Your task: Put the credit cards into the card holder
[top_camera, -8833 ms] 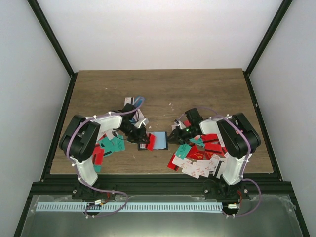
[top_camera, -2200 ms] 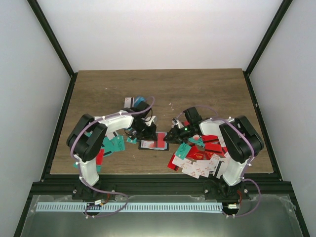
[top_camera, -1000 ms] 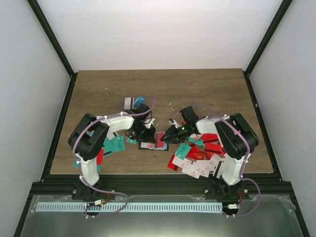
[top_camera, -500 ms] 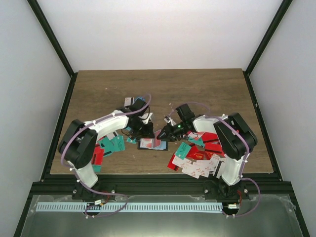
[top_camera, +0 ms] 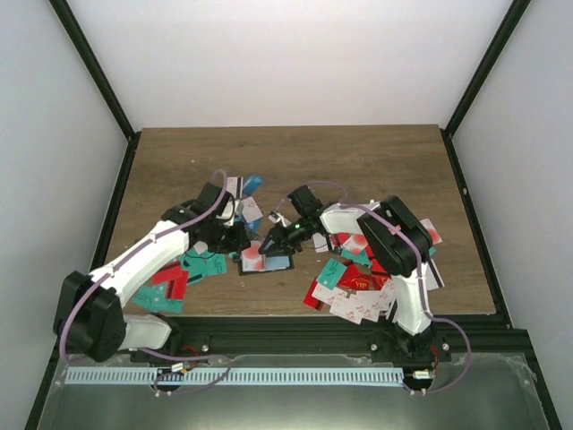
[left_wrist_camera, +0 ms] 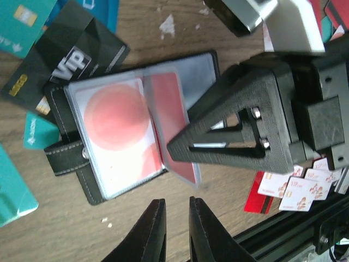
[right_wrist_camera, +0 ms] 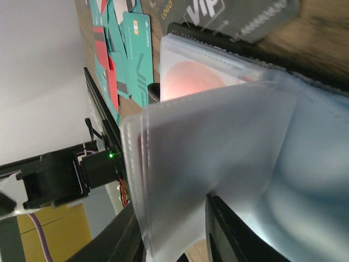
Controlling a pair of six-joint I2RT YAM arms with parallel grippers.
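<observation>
Wooden table point(top_camera: 358, 152) | card holder point(left_wrist_camera: 117, 136) lies open | right pincer point(left_wrist_camera: 188, 153) is open around its clear sleeves point(right_wrist_camera: 218, 147) | left pincer point(left_wrist_camera: 175, 232) nearly together, empty

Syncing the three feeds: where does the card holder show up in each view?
Top external: card holder lies open at table centre, between the two grippers.
Left wrist: upper left of frame, open, sleeves up, a red-disc card showing.
Right wrist: fills the frame, sleeves lifted.
Shared landmark: the red-disc card in the clear sleeve.
</observation>
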